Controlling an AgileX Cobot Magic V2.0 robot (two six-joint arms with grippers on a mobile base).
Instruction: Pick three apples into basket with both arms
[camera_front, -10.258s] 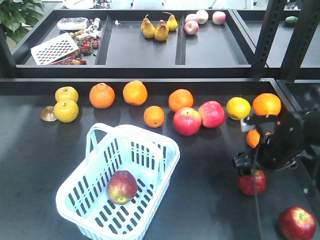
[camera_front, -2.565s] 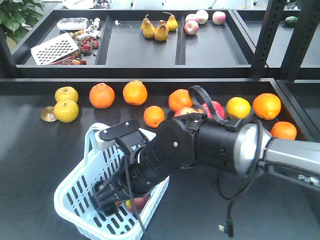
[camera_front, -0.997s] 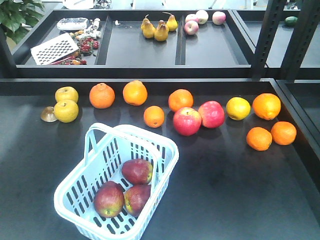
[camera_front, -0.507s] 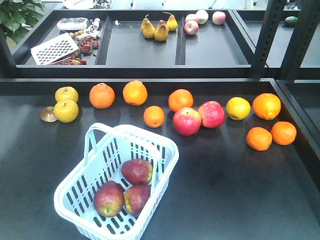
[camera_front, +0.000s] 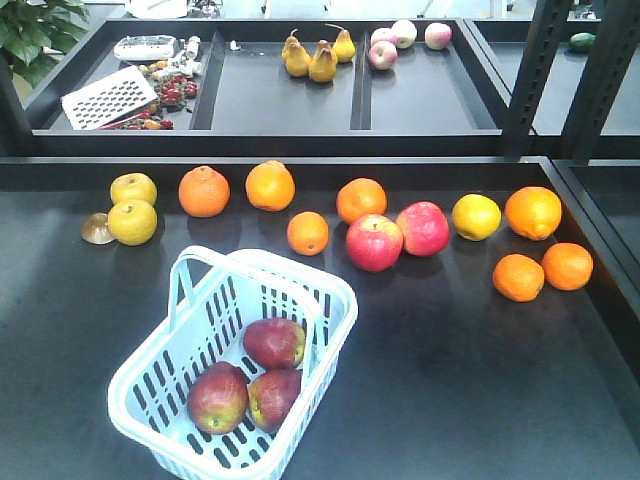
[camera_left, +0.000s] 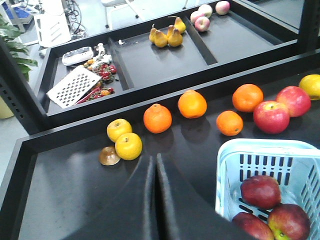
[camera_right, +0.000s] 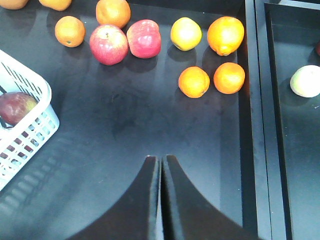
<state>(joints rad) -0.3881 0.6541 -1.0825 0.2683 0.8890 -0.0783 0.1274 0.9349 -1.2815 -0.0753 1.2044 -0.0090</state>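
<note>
With all three apples (camera_front: 257, 371) lying in the basket (camera_front: 332, 297), the job looks done to me, and what is left is only to keep both arms clear of it. From the front the basket sits at about seven o'clock on the black table (camera_front: 450, 380), its handle (camera_front: 215, 265) upright, and the apples are bunched at the near end, touching one another.

Neither arm shows in the front view. Each wrist camera looks down past its own claw: the left gripper (camera_left: 154, 170) has its fingers pressed together on nothing, with the basket at its four o'clock; the right gripper (camera_right: 160, 172) is likewise closed and empty, the basket's corner at its nine o'clock.

A good finish, I'd say, means holding both arms high and back, no sweep across the handle, which would tip the light plastic. The two pink apples (camera_front: 398, 236) and the oranges (camera_front: 540, 270) at one to three o'clock should stay untouched; they are outside the basket, the nearer apple close to its rim, so nothing calls for another reach.
</note>
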